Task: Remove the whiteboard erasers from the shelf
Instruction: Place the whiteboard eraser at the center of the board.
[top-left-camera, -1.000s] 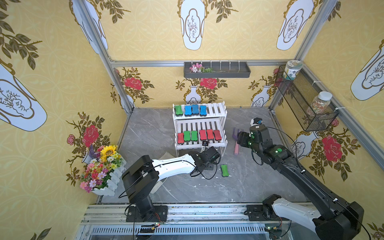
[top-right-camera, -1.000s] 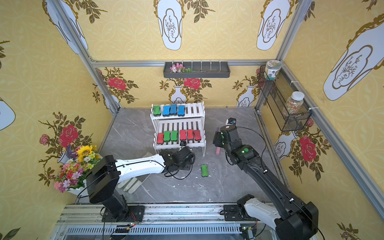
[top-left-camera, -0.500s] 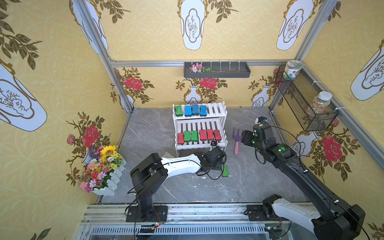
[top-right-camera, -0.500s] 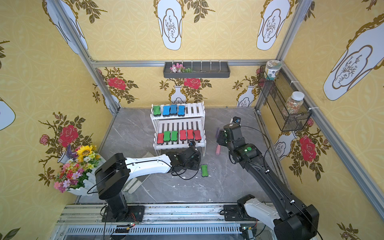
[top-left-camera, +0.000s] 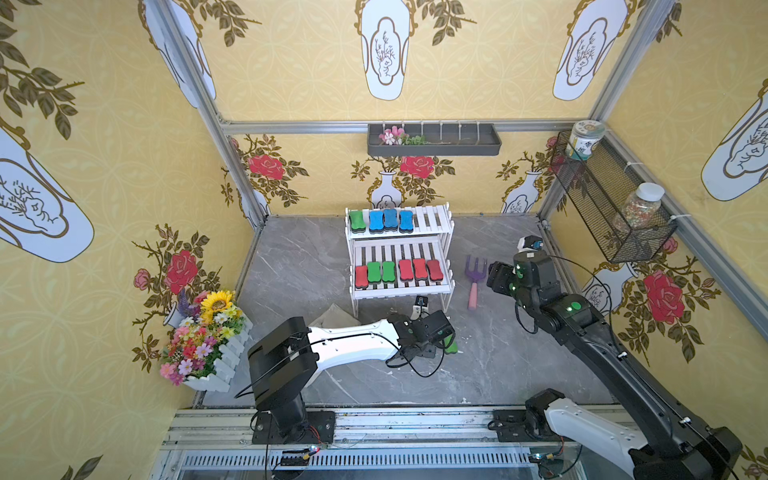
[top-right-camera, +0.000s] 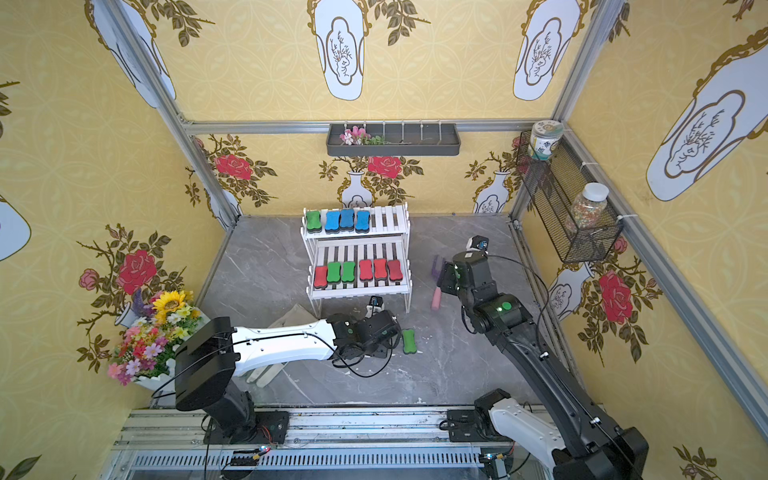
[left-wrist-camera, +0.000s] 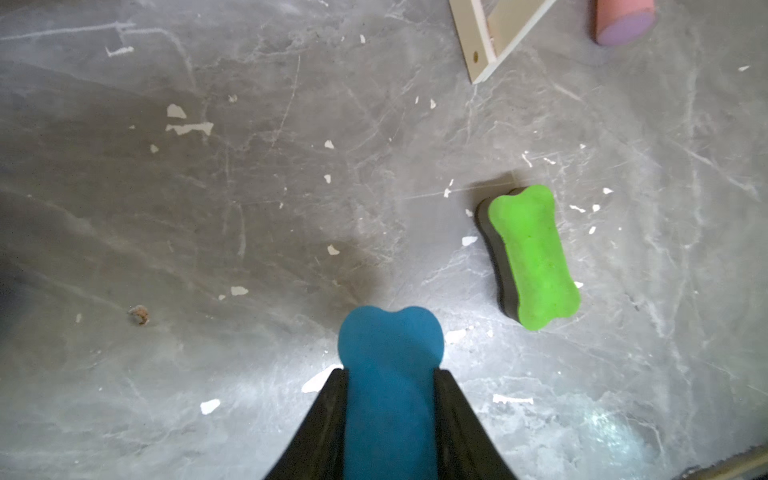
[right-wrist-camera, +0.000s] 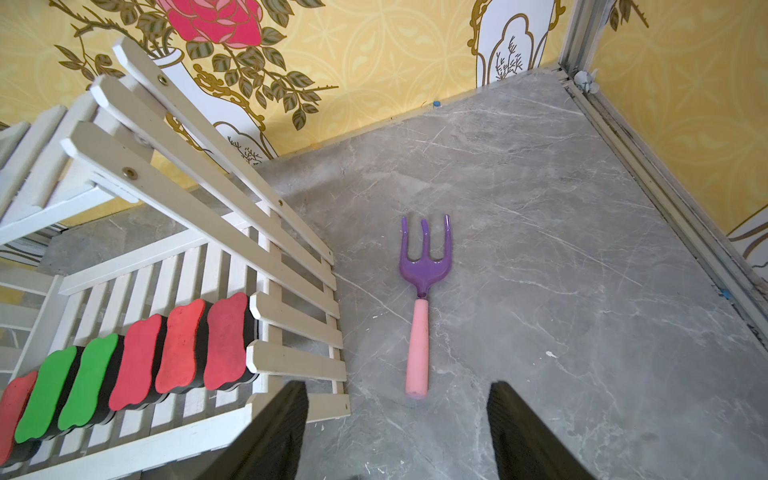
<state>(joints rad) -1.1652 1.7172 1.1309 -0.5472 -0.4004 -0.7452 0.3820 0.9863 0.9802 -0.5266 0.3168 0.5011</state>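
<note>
One blue eraser (left-wrist-camera: 390, 336) is gripped by the left gripper (left-wrist-camera: 390, 370) near a green eraser (left-wrist-camera: 532, 257) (on the floor (left-wrist-camera: 208, 208)); the right gripper (right-wrist-camera: 397, 384) is held, jaws parted, right of the shelf (right-wrist-camera: 291, 320)

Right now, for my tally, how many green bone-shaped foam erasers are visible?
4 green erasers: one on the white slatted shelf's top tier, two on its lower tier, one on the grey floor. None seems hidden.

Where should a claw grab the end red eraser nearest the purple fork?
Probably from above, gripping the red eraser across its narrow waist: the bone shape pinches in there, it lies coloured face up, and the side rail of the shelf blocks a sideways approach.
</note>
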